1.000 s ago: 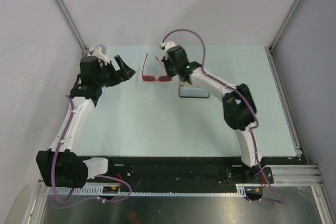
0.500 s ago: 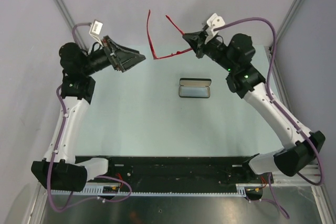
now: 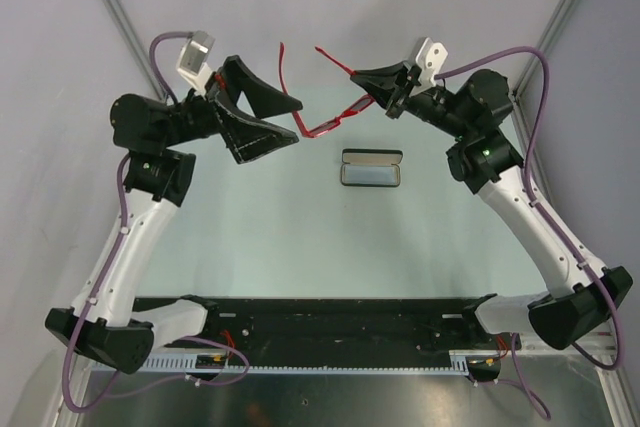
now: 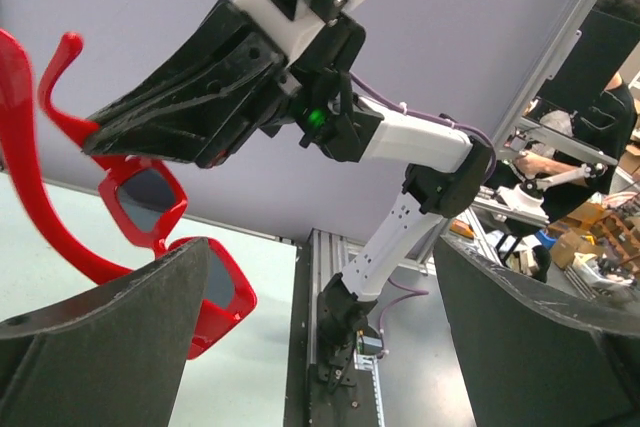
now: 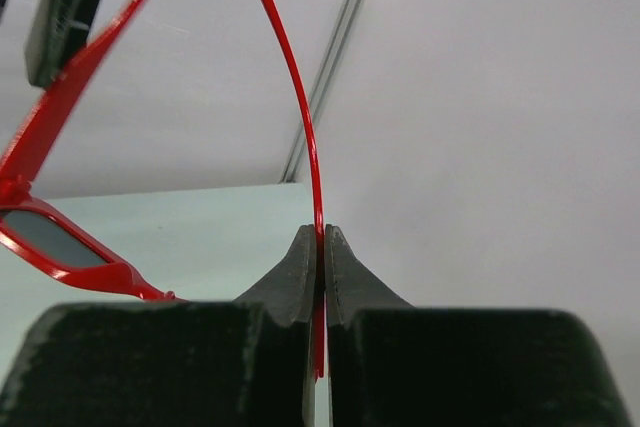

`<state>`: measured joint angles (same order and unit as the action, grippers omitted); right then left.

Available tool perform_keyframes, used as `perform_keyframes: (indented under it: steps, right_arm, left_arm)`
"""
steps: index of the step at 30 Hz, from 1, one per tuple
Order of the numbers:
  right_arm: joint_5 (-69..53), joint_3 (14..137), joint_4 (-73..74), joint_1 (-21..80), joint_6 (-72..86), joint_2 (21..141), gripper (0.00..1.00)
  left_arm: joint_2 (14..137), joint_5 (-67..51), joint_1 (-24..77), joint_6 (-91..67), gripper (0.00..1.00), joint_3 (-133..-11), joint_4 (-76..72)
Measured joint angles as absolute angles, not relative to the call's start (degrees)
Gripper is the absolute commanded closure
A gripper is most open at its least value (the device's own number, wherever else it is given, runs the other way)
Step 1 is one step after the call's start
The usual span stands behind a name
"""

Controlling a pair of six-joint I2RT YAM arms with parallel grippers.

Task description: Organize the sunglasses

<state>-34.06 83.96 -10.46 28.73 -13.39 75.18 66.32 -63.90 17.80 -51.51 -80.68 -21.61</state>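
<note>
**Top view:** sunglasses point(image 3: 322, 128) held aloft between the two arms, above the black case point(image 3: 371, 168) lying on the table point(image 3: 250, 237).
**Left wrist view:** left gripper point(image 4: 320, 247) spread wide, with the red frame beside one finger; contact cannot be told.
**Right wrist view:** right gripper point(image 5: 322, 247) pinched tight on one temple arm.
</note>
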Motion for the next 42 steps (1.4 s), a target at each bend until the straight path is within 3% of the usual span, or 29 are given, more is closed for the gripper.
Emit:
perform_keyframes:
  steps: [18,42]
  right_arm:
    - [-34.81,81.97,-11.81,28.12,-13.63,72.16,1.00]
    - [-33.45,81.76,-13.69,35.70,-15.16,70.28,1.00]
  left_arm:
    - [58.89,-63.09,13.72,-48.47,0.00,-73.06,-22.76]
    - [69.97,-63.40,22.37,-53.60,0.00,-75.90,-23.94]
